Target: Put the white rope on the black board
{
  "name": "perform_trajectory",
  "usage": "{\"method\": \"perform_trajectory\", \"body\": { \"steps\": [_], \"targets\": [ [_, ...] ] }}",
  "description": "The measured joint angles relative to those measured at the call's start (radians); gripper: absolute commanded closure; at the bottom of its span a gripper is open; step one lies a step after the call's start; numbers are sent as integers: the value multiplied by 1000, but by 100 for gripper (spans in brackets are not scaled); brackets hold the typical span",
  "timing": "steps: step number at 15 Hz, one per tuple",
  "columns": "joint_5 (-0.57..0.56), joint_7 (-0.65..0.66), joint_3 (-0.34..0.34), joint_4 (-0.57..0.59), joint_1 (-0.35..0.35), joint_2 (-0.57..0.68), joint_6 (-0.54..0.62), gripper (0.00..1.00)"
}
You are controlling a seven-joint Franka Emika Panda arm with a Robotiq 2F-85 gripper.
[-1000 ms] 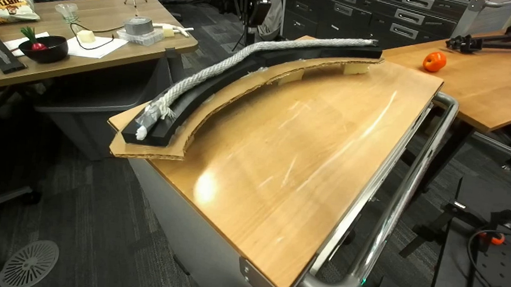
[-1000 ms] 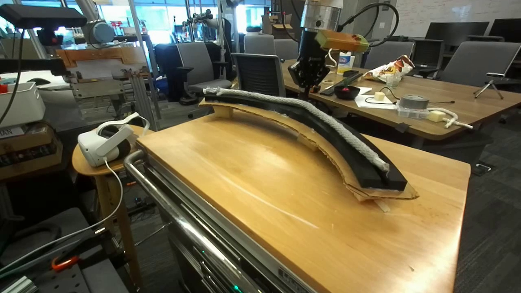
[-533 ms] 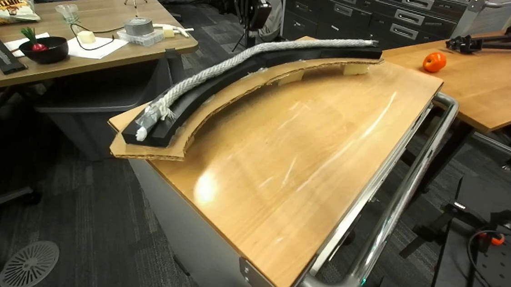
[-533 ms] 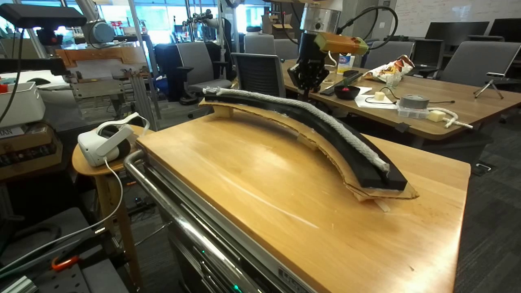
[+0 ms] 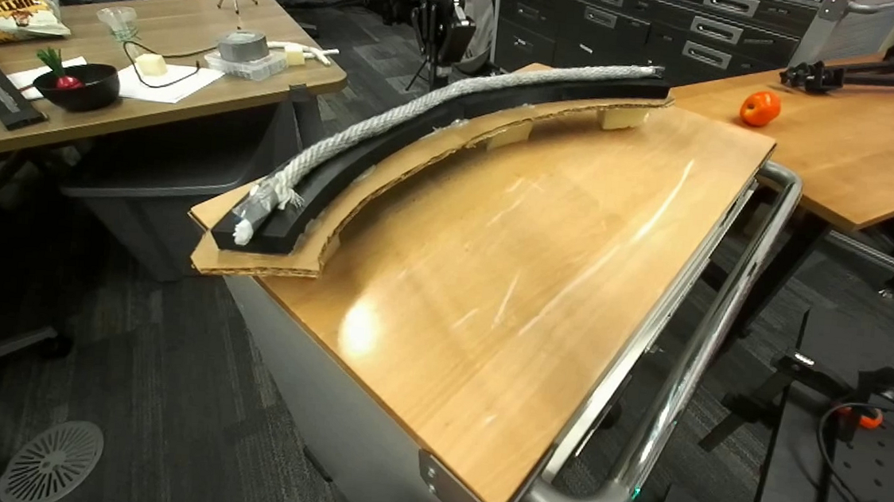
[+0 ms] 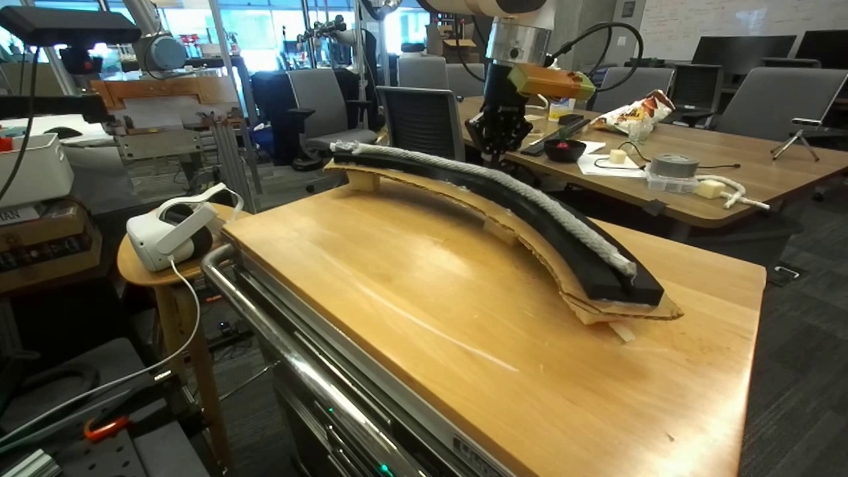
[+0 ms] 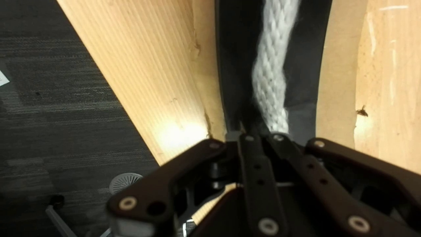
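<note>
Along the curved black board (image 5: 273,231) the white rope (image 5: 381,122) lies lengthwise on top, its tufted end at the near end of the board in this exterior view. An exterior view from elsewhere also shows the rope (image 6: 563,215), its plainer end resting on the board (image 6: 576,258). My gripper (image 6: 493,159) points down at the middle of the arc, its tips just above or behind the rope. In the wrist view the gripper (image 7: 255,124) is shut over the board, left of the rope (image 7: 269,75), which passes out of sight beneath it. Whether the tips touch either is hidden.
Cardboard (image 7: 340,72) edges the board and stands on small blocks above the wooden tabletop (image 6: 424,285). A metal rail (image 5: 689,366) runs along one table side. A headset (image 6: 172,228) sits on a stool. Another table behind carries a chip bag (image 6: 636,116) and a bowl.
My gripper has come down a little and slightly left in an exterior view. The board's ends, with cardboard and rope on them, have shifted very slightly. The gripper has stayed shut.
</note>
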Motion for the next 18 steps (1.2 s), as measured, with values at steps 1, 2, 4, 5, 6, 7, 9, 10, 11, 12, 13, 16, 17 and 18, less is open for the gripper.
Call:
{"method": "perform_trajectory", "body": {
  "steps": [1, 2, 4, 5, 6, 7, 9, 10, 11, 12, 13, 16, 17, 18],
  "targets": [
    [0, 1, 0, -6, 0, -3, 8, 100],
    [0, 3, 0, -13, 0, -8, 20, 100],
    [0, 10, -1, -39, 0, -24, 55, 100],
    [0, 15, -2, -54, 0, -34, 82, 100],
    [0, 19, -2, -71, 0, -47, 116, 100],
    [0, 21, -2, -89, 0, -63, 149, 100],
    [-4, 20, -2, -127, 0, -103, 178, 100],
    [-11, 20, -2, -148, 0, -130, 174, 84],
    [-29, 20, -4, -169, 1, -161, 155, 78],
    [-46, 19, -5, -189, 1, -196, 111, 66],
    [-57, 14, -6, -208, 1, -233, 45, 60],
    [-63, -41, -8, -265, 1, -350, -185, 34],
    [-58, -79, -8, -286, 0, -385, -249, 28],
    [-51, -117, -8, -308, -1, -417, -299, 44]
  ]
}}
